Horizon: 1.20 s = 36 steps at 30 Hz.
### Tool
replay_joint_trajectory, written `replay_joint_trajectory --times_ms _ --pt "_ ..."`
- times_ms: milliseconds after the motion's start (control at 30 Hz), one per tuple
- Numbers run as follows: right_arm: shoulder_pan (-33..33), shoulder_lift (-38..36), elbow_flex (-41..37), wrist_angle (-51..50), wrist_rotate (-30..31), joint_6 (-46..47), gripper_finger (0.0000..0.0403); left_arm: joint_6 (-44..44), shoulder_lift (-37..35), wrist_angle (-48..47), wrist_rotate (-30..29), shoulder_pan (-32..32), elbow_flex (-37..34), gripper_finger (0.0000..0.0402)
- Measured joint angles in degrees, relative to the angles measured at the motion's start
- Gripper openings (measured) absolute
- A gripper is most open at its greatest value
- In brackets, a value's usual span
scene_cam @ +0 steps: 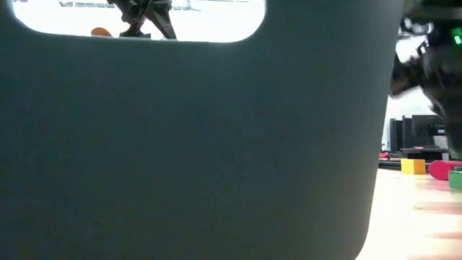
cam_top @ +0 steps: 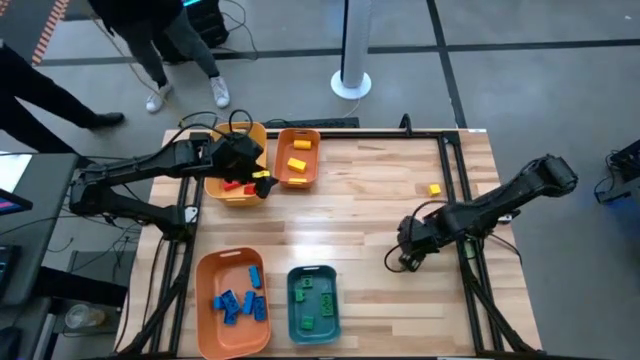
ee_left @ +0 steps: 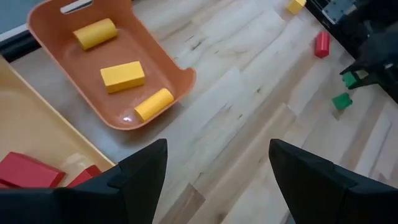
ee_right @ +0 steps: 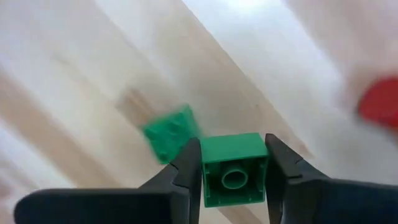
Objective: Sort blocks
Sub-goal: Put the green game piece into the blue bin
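My right gripper is clamped on a green block, one finger pressed against each side of it, just above the wooden table. A second green block lies on the boards just beside the held one, and a red block sits near them. The right arm reaches in low from the table's right edge, elbow raised. My left gripper hangs wide apart and empty, over the table edge of the yellow bin, which holds red blocks. Beside that bin, the orange bin holds yellow blocks.
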Motion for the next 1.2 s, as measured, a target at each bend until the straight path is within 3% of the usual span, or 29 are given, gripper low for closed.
replay_joint_trajectory --times_ms 167,267,433,633,967,1200 --pt "-1.33 -3.5 5.91 2.0 3.64 -8.22 0.0117 -1.13 0.01 0.19 -0.54 0.37 0.0 0.0275" --pt "-1.84 -2.37 9.93 8.61 4.19 -17.14 0.0115 -1.27 0.02 0.48 -0.56 1.55 0.0 0.0275" --pt "-2.6 6.69 18.89 13.66 3.58 -32.5 0.0114 -1.21 0.0 0.63 -1.14 3.71 0.0 0.0275" --pt "-2.21 18.86 31.83 17.23 0.76 -43.82 0.0113 -1.46 0.0 2.98 -2.65 4.01 0.0 0.0275" --pt "-2.1 33.1 49.73 24.3 -2.7 -50.59 0.0113 -3.69 0.02 4.44 -7.06 3.55 0.0 0.0275" --pt "-0.04 43.38 54.13 25.43 -8.11 -52.22 0.0115 -5.55 0.0 2.83 -7.56 3.14 0.0 0.0275"
